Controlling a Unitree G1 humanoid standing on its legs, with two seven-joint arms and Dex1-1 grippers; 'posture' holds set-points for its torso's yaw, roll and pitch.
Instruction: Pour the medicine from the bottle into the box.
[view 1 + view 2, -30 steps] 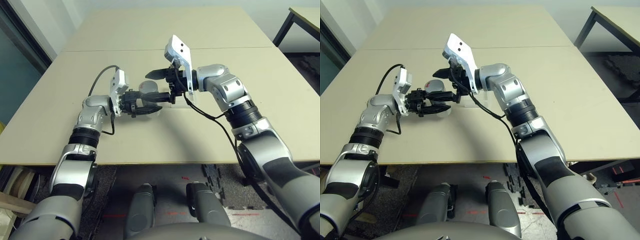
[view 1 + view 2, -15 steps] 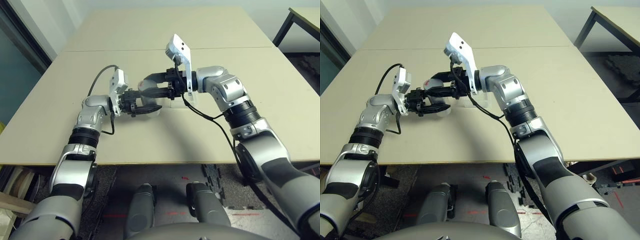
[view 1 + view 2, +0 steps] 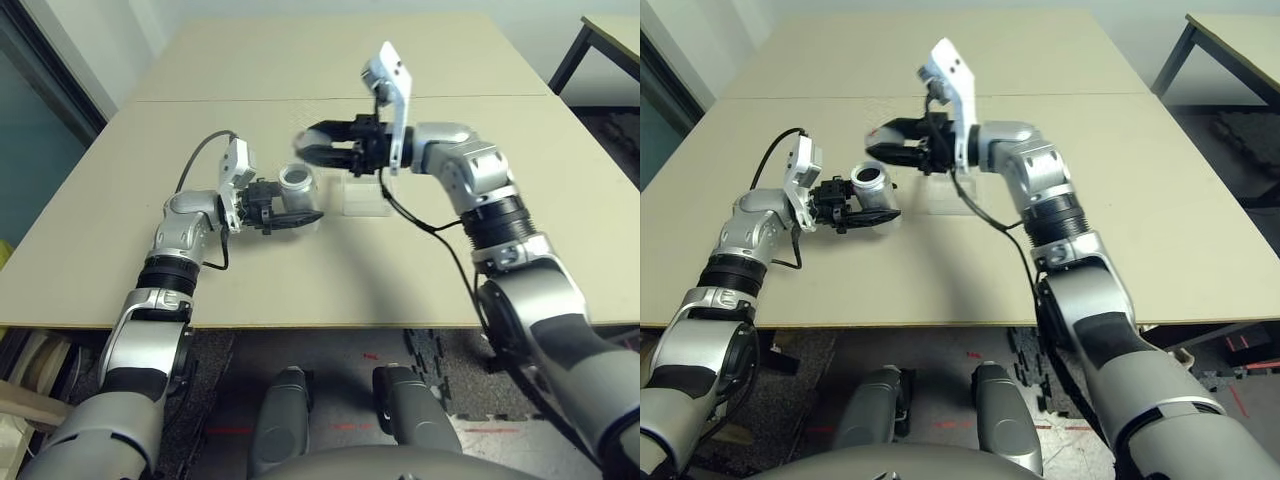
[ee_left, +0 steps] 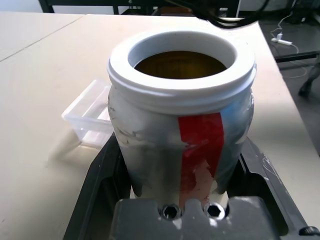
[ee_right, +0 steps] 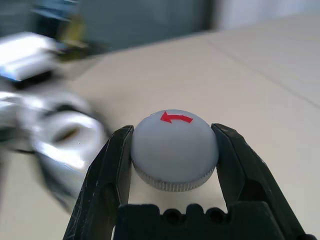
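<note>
Beige surface, left hand pinching the uncapped bottle upright, clear box on the surface at the bottle's 3 o'clock, right hand clamped on the grey cap at the bottle's 12 o'clock.
</note>
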